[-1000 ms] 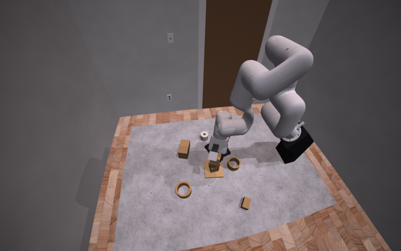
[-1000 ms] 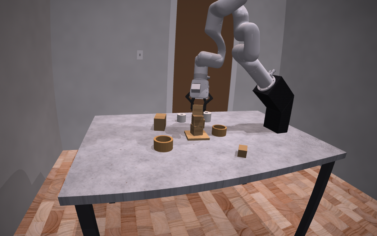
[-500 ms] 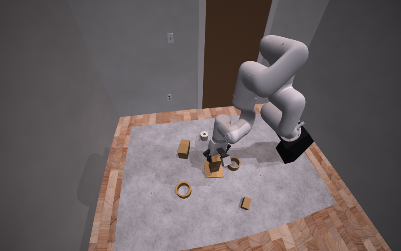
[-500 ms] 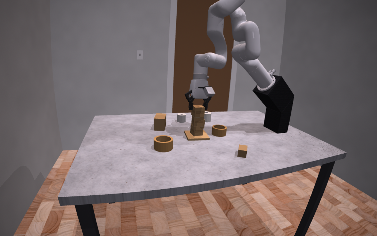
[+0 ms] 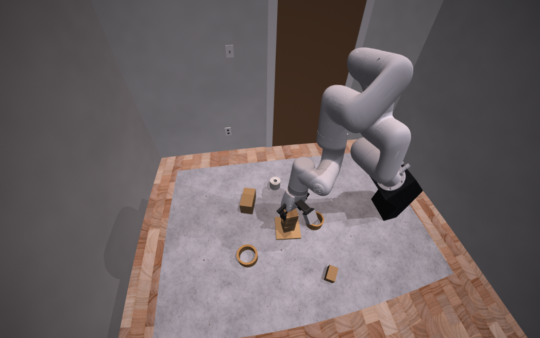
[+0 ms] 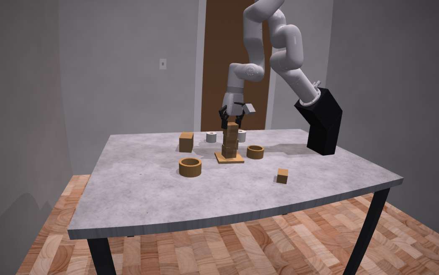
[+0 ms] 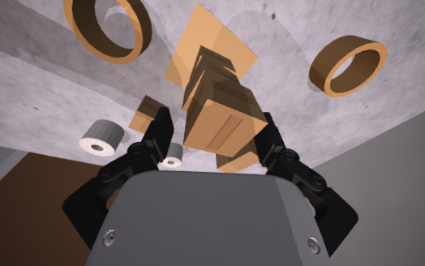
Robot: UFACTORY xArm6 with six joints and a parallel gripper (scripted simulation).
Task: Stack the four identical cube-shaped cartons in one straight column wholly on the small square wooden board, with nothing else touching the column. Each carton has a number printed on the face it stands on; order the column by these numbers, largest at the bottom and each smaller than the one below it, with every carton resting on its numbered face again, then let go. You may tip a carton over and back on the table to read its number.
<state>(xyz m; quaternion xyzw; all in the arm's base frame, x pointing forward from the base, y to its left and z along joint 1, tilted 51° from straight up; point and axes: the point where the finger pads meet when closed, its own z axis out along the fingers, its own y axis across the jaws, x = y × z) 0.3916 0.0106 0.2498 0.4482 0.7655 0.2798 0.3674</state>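
From where I'm standing, the claw (image 5: 295,207) (image 6: 231,126) (image 7: 214,120) is spread wide at the top of a column of cartons (image 5: 289,222) (image 6: 230,141) (image 7: 225,126), pinching nothing; I can't tell whether either finger brushes the top one. The column looks three high and stands upright on the square wooden board (image 5: 293,235) (image 6: 239,159) (image 7: 219,36), its tiers slightly turned against one another. Another box (image 6: 237,144) (image 7: 148,111) sits behind the column on the worktop (image 5: 207,294) (image 6: 161,201) (image 7: 284,24), mostly hidden in the exterior view. I can't read any numbers, as the faces underneath are out of sight. The top carton has a hatched strip on its upper face. One wooden ring (image 5: 315,226) (image 6: 255,154) (image 7: 143,28) lies near the board on the robot-base side, another ring (image 5: 247,264) (image 6: 190,170) (image 7: 324,65) out in front on the opposite side. Farther back are a tall box (image 5: 247,201) (image 6: 186,143) (image 7: 239,162) and two pale rolls, one roll (image 5: 274,185) (image 6: 211,137) (image 7: 175,154) nearer that box than the other roll (image 6: 241,136) (image 7: 107,135). A small block (image 5: 331,273) (image 6: 282,176) sits well apart, toward the front.

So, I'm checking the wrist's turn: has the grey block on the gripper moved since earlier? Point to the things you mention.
Yes, the grey block (image 5: 310,216) (image 6: 249,108) went right in the exterior view, away from the door's (image 5: 310,79) (image 6: 221,42) (image 7: 34,203) left edge.
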